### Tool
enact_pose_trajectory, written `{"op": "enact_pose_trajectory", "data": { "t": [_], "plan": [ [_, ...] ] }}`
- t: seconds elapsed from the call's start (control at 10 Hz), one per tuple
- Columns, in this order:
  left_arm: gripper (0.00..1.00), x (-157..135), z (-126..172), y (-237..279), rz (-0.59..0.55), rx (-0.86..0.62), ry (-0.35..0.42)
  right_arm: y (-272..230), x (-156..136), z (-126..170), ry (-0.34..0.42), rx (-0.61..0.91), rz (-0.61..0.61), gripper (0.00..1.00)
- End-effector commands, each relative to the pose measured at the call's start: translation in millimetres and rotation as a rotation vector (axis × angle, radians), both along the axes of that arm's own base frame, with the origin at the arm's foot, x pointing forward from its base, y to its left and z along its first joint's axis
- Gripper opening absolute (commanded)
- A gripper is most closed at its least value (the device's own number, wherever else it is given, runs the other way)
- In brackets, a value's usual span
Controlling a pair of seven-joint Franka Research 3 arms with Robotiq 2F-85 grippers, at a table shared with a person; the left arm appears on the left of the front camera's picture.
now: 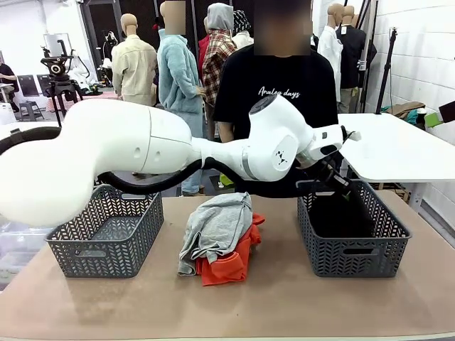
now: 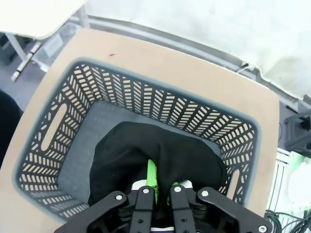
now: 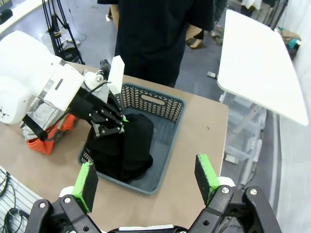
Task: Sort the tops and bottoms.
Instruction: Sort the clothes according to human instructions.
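One fold of the limp, black bottoms (image 2: 146,155) is hanging in your clamped left jaws, lower centre; right jaws are gaping empty.

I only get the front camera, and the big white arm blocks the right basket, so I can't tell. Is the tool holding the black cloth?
Observer: Yes. In the left wrist view the left tool is shut on a fold of the black bottoms.
Operator: Are they in the basket yet?
Observer: The right wrist view shows them draping from that tool down into the basket, bunched on its floor.
Operator: What's the other tool doing?
Observer: The right tool is open and holds nothing. It hangs above the table, beside that basket.
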State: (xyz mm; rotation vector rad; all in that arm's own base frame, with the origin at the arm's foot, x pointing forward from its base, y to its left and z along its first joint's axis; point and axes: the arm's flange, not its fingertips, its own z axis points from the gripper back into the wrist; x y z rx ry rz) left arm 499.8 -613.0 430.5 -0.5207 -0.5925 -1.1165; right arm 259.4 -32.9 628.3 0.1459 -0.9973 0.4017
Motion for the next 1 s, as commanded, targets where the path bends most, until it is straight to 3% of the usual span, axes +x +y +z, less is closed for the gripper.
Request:
{"op": "enact_pose_trajectory", "data": {
  "t": [0.0,0.2,0.4,0.9],
  "plan": [
    [0.00,6.4,-4.8,-14.9,-0.041,-0.026,0.007,1.0,2.2,0.1,-0.006,-0.001,0.000,1.00],
    [0.00,6.3,-45.7,-26.4,-0.057,0.092,0.022,1.0,2.2,0.1,-0.006,-0.001,0.000,1.00],
    [0.04,8.2,-58.0,-21.4,-0.044,0.110,0.045,1.0,2.2,0.1,-0.006,-0.001,0.000,1.00],
    [1.00,9.4,-33.2,-20.2,-0.048,0.067,0.044,1.0,2.2,0.1,-0.006,-0.001,0.000,1.00]
  ]
}}
